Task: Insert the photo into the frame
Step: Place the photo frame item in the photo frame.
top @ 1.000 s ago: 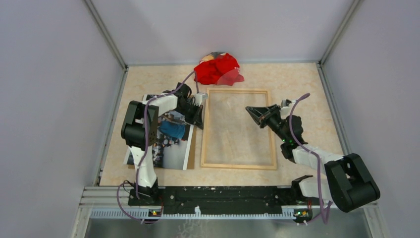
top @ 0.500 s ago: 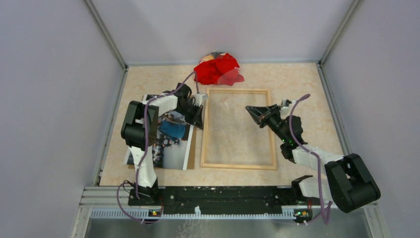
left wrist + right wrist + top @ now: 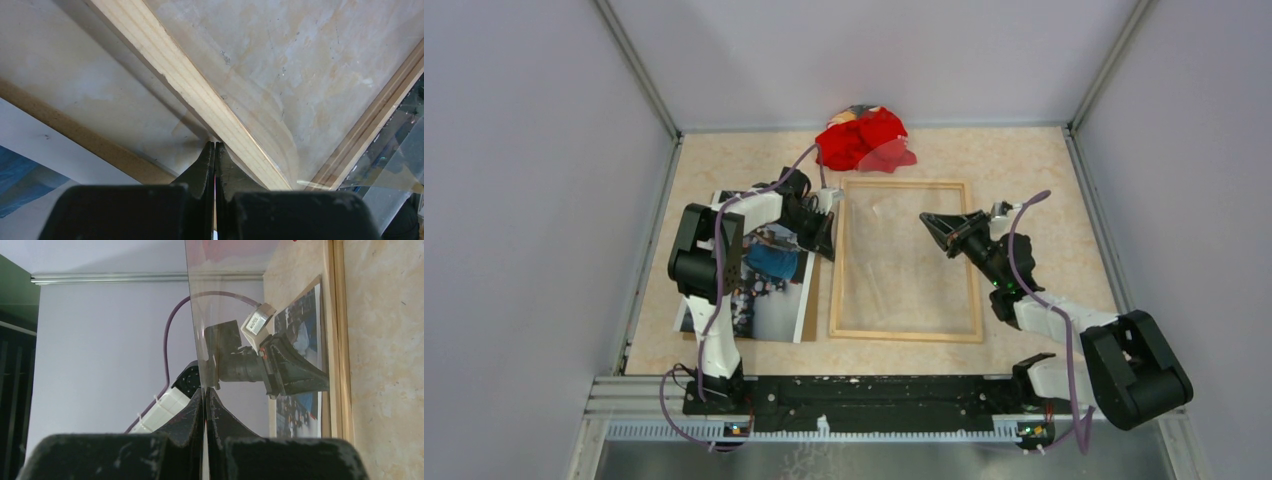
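Photo (image 3: 769,290) lies flat on a brown board (image 3: 810,300) at near left, just beside the frame (image 3: 904,334), which lies flat mid-table. Left gripper (image 3: 215,146): fingers together at the frame's left rail, cannot tell if anything is pinched. Right gripper (image 3: 204,390): fingers clamped on the edge of a clear sheet (image 3: 225,300) over the frame; red cloth (image 3: 864,140) just beyond the far rail.
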